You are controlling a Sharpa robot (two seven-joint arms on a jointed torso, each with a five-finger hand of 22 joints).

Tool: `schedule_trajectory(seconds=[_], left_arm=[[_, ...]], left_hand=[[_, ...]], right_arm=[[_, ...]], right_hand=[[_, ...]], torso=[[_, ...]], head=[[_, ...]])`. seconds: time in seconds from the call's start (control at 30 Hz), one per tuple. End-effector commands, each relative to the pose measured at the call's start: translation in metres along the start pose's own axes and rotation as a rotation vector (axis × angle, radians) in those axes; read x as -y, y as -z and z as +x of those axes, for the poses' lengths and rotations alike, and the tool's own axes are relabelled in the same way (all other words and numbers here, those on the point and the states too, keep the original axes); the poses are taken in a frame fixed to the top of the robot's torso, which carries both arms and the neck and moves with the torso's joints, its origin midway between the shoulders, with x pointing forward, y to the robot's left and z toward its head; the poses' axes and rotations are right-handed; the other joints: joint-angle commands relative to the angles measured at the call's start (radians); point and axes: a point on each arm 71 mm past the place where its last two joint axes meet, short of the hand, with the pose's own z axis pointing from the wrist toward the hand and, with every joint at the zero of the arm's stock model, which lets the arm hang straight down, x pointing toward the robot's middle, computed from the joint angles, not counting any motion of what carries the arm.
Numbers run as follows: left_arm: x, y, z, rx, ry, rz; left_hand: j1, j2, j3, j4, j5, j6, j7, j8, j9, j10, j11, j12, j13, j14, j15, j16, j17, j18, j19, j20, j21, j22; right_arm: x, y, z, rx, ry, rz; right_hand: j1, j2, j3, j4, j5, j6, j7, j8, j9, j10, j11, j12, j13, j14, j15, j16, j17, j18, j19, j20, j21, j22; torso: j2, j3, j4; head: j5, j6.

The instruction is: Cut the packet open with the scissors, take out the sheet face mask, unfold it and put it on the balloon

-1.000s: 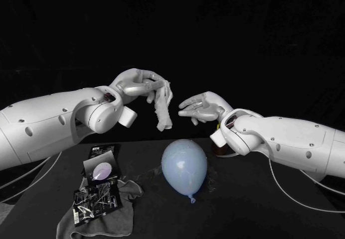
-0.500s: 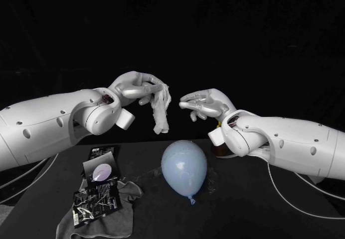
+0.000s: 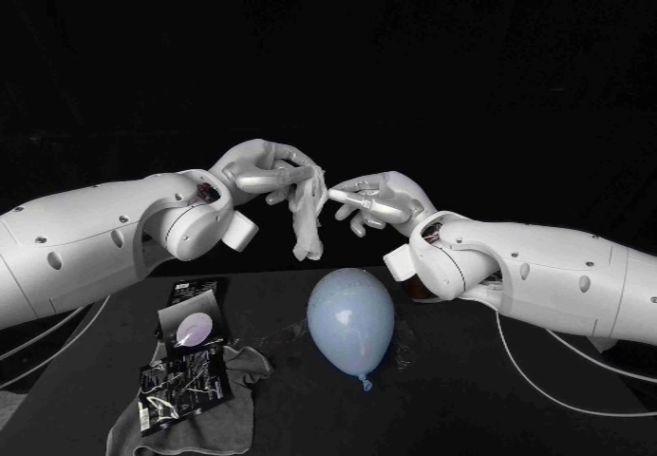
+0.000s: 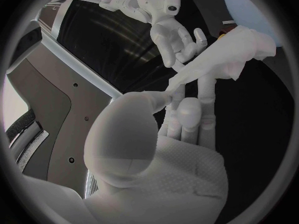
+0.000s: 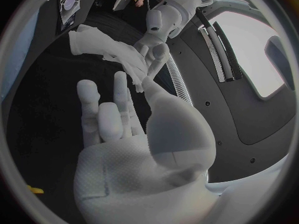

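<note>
While the left hand [image 3: 267,171] sits high in the frame, just left of centre, its thumb and fingers [image 4: 187,112] pinch the top of the folded white sheet face mask [image 3: 309,220], which hangs in the air as a narrow, crumpled strip. Just right of it the right hand [image 3: 372,199] faces the left one, fingers partly curled, their tips at the mask's upper edge; whether they grip the fabric or only touch it I cannot tell. Below both hands, at the frame's centre, the pale blue egg-shaped rubber balloon [image 3: 352,318] lies on the black table [image 3: 479,399], its knot pointing toward the bottom edge, well apart from the mask. At the lower left a crinkled shiny black foil packet [image 3: 182,385] rests on a rumpled grey cloth [image 3: 219,432], with a card-like piece bearing a pale round picture [image 3: 192,325] just above it and a flat black packet [image 3: 196,287] above that.
</note>
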Motion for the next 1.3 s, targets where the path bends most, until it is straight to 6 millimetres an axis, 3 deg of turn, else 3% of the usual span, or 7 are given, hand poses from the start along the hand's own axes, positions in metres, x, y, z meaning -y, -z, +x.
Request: schedule_trajectory(seconds=[0.03, 0.17, 0.6, 0.8, 0.97, 1.13, 1.3], left_arm=[[0.0023, -0.0007, 0.0024, -0.005, -0.023, 0.012], [0.0027, -0.0008, 0.0038, -0.006, -0.029, 0.013], [0.0028, -0.0012, 0.0068, -0.012, -0.034, 0.012], [0.0033, -0.001, 0.0092, -0.027, -0.036, 0.012], [0.0034, -0.0006, 0.0101, -0.036, -0.038, 0.012], [0.0031, -0.0002, 0.0097, -0.038, -0.041, 0.01], [0.0029, 0.0003, 0.0091, -0.037, -0.042, 0.01]], left_hand=[[0.011, -0.007, -0.005, -0.004, 0.004, 0.006, -0.003, -0.006, 0.158, 0.009, -0.001, 0.005, 0.004, 0.006, -0.004, 0.005, 0.002, 0.01, 0.004, -0.005, 0.005, 0.002], [0.018, -0.019, -0.009, -0.015, 0.004, 0.023, -0.003, -0.02, 0.147, 0.014, -0.003, 0.014, 0.013, 0.01, -0.007, 0.006, 0.002, 0.01, 0.006, -0.009, 0.014, 0.008], [0.028, -0.037, -0.017, -0.033, 0.004, 0.061, -0.003, -0.056, 0.124, 0.011, -0.005, 0.027, 0.033, 0.014, -0.009, 0.004, -0.002, 0.01, 0.003, -0.013, 0.029, 0.02], [0.03, -0.04, -0.019, -0.038, 0.004, 0.072, -0.004, -0.069, 0.116, 0.01, -0.005, 0.031, 0.039, 0.015, -0.01, 0.004, -0.003, 0.01, 0.001, -0.014, 0.034, 0.023], [0.032, -0.042, -0.02, -0.041, 0.004, 0.079, -0.004, -0.076, 0.112, 0.01, -0.006, 0.033, 0.042, 0.015, -0.01, 0.003, -0.004, 0.01, 0.0, -0.014, 0.037, 0.025], [0.033, -0.042, -0.02, -0.043, 0.004, 0.085, -0.005, -0.083, 0.108, 0.009, -0.006, 0.036, 0.046, 0.015, -0.011, 0.003, -0.005, 0.01, -0.001, -0.015, 0.039, 0.028], [0.033, -0.042, -0.02, -0.044, 0.004, 0.087, -0.005, -0.085, 0.107, 0.009, -0.006, 0.036, 0.047, 0.016, -0.011, 0.004, -0.003, 0.01, -0.002, -0.015, 0.04, 0.028]], right_arm=[[-0.0007, -0.0006, 0.0049, -0.033, 0.007, 0.009], [-0.0016, -0.0005, 0.0086, -0.034, 0.02, 0.012], [-0.0013, -0.0017, 0.0105, 0.005, 0.096, 0.03], [-0.001, -0.0015, 0.0085, 0.047, 0.122, 0.042], [-0.0006, -0.0011, 0.0071, 0.064, 0.128, 0.049], [-0.0001, -0.0003, 0.0057, 0.071, 0.129, 0.055], [0.0008, 0.0006, 0.0034, 0.077, 0.13, 0.061]], right_hand=[[0.03, 0.018, -0.032, 0.034, -0.005, 0.006, -0.005, 0.014, 0.001, -0.09, 0.004, 0.161, 0.149, 0.063, 0.001, 0.036, 0.125, -0.014, 0.038, -0.006, 0.078, 0.086], [0.064, 0.03, -0.086, 0.076, -0.003, 0.011, -0.007, 0.034, -0.001, -0.112, 0.008, 0.405, 0.396, 0.131, 0.004, 0.07, 0.283, -0.024, 0.075, -0.005, 0.163, 0.102], [0.143, 0.058, -0.155, 0.115, 0.007, 0.044, -0.021, 0.1, 0.003, 0.038, -0.007, 0.752, 0.794, 0.215, -0.006, 0.09, 0.477, -0.046, 0.147, -0.012, 0.313, 0.132], [0.195, 0.067, -0.135, 0.114, 0.113, 0.062, -0.04, 0.139, 0.004, 0.098, -0.024, 0.85, 0.915, 0.225, -0.02, 0.091, 0.5, -0.053, 0.169, -0.023, 0.359, 0.141], [0.243, 0.064, -0.045, 0.103, 0.199, 0.061, -0.05, 0.167, 0.002, 0.109, -0.035, 0.87, 0.949, 0.229, -0.032, 0.09, 0.509, -0.055, 0.175, -0.036, 0.378, 0.144], [0.195, -0.027, 0.215, 0.075, 0.316, 0.03, -0.044, 0.236, 0.019, 0.112, -0.031, 0.864, 0.964, 0.229, -0.029, 0.089, 0.508, -0.056, 0.17, -0.036, 0.388, 0.143], [0.141, -0.06, 0.357, 0.025, 0.397, 0.002, -0.037, 0.277, 0.036, 0.111, -0.024, 0.856, 0.966, 0.228, -0.025, 0.088, 0.507, -0.056, 0.167, -0.032, 0.395, 0.144]], torso=[[0.001, -0.0003, -0.0001], [0.001, 0.0006, -0.0008], [0.0, 0.0001, -0.0008], [0.001, 0.0, -0.0002], [0.0, 0.0, -0.0007], [0.0, 0.0004, -0.0009], [0.0, 0.0002, -0.0009]], head=[[0.0, 0.001], [0.001, 0.0], [-0.001, -0.001], [-0.001, -0.002], [-0.001, -0.002], [-0.001, -0.001], [-0.001, -0.001]])
